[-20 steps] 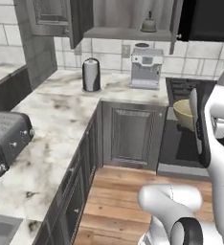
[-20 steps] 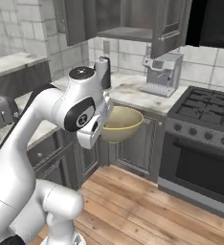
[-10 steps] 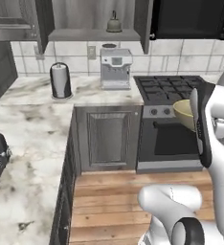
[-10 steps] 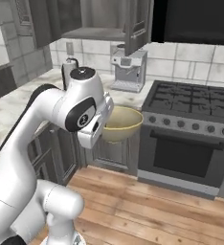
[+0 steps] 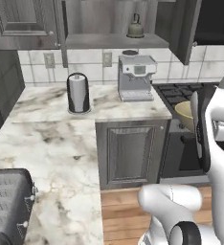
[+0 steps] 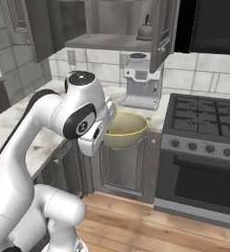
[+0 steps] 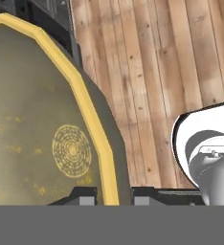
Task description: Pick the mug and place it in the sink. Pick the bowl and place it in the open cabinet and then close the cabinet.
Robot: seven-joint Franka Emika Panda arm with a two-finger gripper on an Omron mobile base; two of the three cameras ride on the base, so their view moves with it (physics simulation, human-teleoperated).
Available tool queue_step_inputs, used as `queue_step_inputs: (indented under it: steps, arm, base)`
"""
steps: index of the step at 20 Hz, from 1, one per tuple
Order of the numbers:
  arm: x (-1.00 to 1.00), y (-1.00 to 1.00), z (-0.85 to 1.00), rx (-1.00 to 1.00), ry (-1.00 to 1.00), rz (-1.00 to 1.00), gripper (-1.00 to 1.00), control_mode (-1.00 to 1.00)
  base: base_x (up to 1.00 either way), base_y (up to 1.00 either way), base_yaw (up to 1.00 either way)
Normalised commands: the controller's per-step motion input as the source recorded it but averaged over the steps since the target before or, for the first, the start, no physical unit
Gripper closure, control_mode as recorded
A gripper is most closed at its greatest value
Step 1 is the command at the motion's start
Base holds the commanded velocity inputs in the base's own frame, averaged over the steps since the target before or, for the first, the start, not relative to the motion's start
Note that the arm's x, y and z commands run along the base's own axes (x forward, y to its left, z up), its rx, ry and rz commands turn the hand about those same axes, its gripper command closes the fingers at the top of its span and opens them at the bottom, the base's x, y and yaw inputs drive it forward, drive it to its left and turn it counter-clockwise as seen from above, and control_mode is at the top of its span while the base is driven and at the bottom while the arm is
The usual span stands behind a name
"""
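My gripper [image 7: 114, 195] is shut on the rim of the yellowish-tan bowl [image 7: 47, 134], which I hold in the air over the wooden floor. The bowl [image 6: 125, 131] hangs in front of the low counter cabinets, below the coffee machine. From the other side, the bowl [image 5: 184, 114] peeks out beside my white forearm. The cabinet [image 6: 107, 42] on the wall above stands open, its door [image 6: 161, 29] swung out to the right, and a small kettle [image 6: 145, 30] sits on its shelf [image 5: 109, 40]. The mug and the sink are out of view.
A coffee machine [image 5: 135, 76] and a dark canister [image 5: 78, 92] stand on the marble counter [image 5: 51, 143]. A toaster [image 5: 8, 203] sits at the near left. A gas stove with oven [image 6: 205, 142] is to the right. Open wooden floor [image 7: 152, 72] lies below the bowl.
The whole picture has shifted, so the base has moved; the coffee machine and open cabinet now face me closer. The bowl stays in the gripper, held the same way.
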Motion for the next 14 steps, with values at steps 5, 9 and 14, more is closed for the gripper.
queue_step_inputs:
  steps: [5, 9, 14]
  arm:
    - [0.00, 0.00, 0.00, 0.00, 0.00, 0.00, 1.00, 1.00]
    - [0.00, 0.00, 0.00, 0.00, 0.00, 0.00, 1.00, 1.00]
    - [0.00, 0.00, 0.00, 0.00, 0.00, 0.00, 1.00, 1.00]
  base:
    - [0.54, 0.32, -0.01]
    - [0.33, 1.00, -0.05]
    - [0.28, 0.89, 0.00]
